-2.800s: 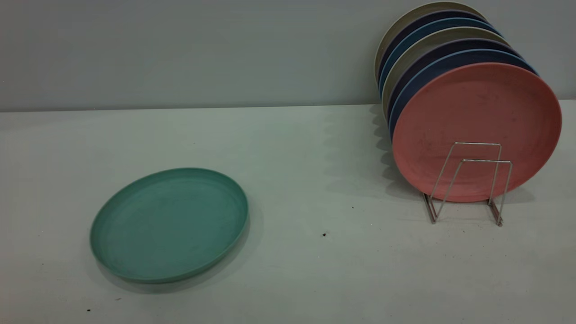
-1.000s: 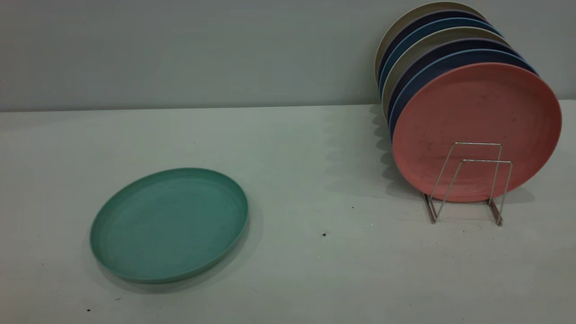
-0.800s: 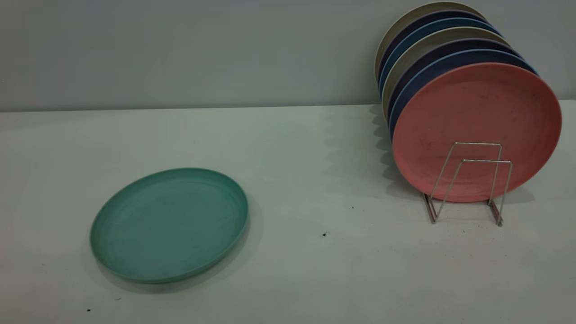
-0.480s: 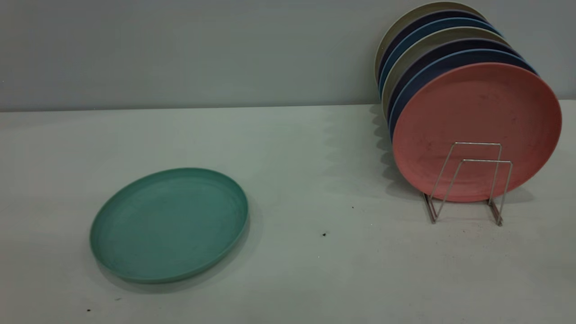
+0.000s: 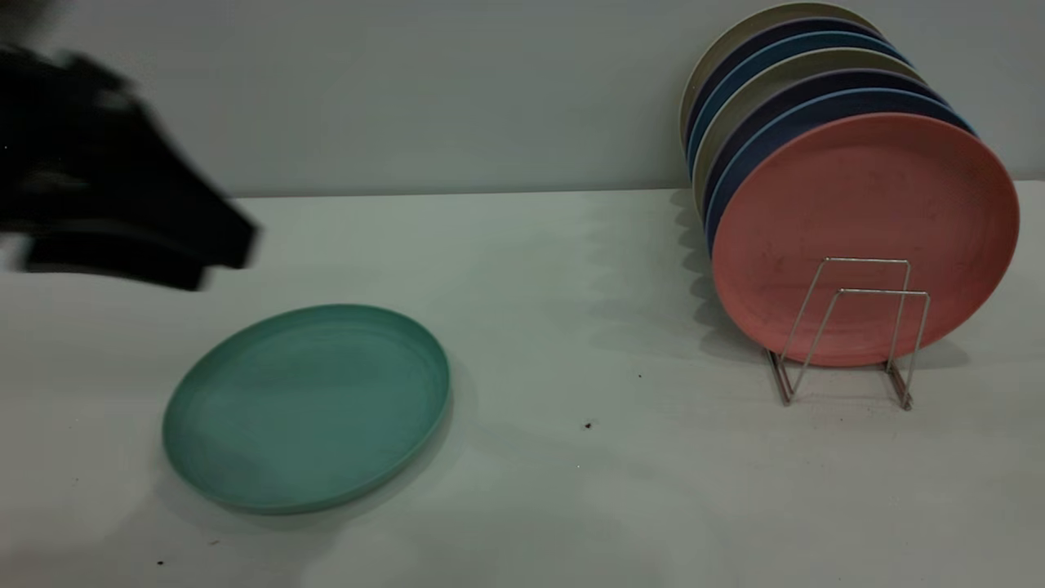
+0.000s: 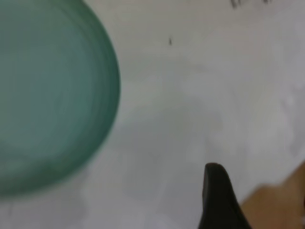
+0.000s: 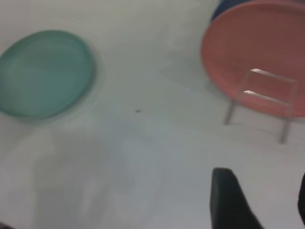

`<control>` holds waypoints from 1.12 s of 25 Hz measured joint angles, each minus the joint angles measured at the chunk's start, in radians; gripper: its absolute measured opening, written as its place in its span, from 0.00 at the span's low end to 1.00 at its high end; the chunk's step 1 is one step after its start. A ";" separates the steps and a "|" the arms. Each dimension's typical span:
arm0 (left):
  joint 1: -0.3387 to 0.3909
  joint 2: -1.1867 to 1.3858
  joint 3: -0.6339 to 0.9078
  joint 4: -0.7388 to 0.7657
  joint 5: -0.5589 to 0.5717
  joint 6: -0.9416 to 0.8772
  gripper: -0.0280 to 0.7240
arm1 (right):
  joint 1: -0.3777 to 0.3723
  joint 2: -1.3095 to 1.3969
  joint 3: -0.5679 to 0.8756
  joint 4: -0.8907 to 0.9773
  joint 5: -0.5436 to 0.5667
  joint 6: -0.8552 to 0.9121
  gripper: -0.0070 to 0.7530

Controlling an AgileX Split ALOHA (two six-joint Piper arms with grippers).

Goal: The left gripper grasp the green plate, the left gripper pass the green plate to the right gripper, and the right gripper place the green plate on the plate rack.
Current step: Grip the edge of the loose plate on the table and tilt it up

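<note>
The green plate (image 5: 306, 407) lies flat on the white table at the near left; it also shows in the left wrist view (image 6: 47, 95) and the right wrist view (image 7: 43, 74). My left gripper (image 5: 220, 253) comes in as a blurred black shape from the upper left, above and behind the plate's far-left rim and apart from it. The plate rack (image 5: 849, 327) stands at the right, its two front wire loops bare. My right gripper (image 7: 267, 200) is outside the exterior view. In its own wrist view it is open over bare table, well short of the plate rack (image 7: 262, 102).
Several plates stand upright in the rack's back slots, a salmon-pink plate (image 5: 865, 212) foremost with dark blue and beige ones behind. Small dark specks (image 5: 588, 425) lie mid-table. A brown wooden edge (image 6: 281, 205) borders the table in the left wrist view.
The left gripper has swung into the exterior view from the upper left, blurred by motion. The green plate and the rack have not moved.
</note>
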 joint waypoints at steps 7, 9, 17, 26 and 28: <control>0.168 0.523 -0.253 -0.132 0.134 0.089 0.64 | 0.000 0.177 0.000 0.225 -0.031 -0.237 0.50; 0.212 0.602 -0.301 -0.138 0.160 0.105 0.61 | 0.000 0.205 0.000 0.252 -0.035 -0.267 0.50; 0.377 0.600 -0.329 -0.041 0.154 0.094 0.57 | 0.000 0.233 0.000 0.284 -0.059 -0.288 0.50; 0.469 0.635 -0.329 -0.002 0.150 0.068 0.57 | 0.000 0.233 0.000 0.286 -0.081 -0.289 0.50; 0.441 0.660 -0.329 -0.002 0.143 0.069 0.57 | 0.000 0.233 0.000 0.288 -0.086 -0.289 0.50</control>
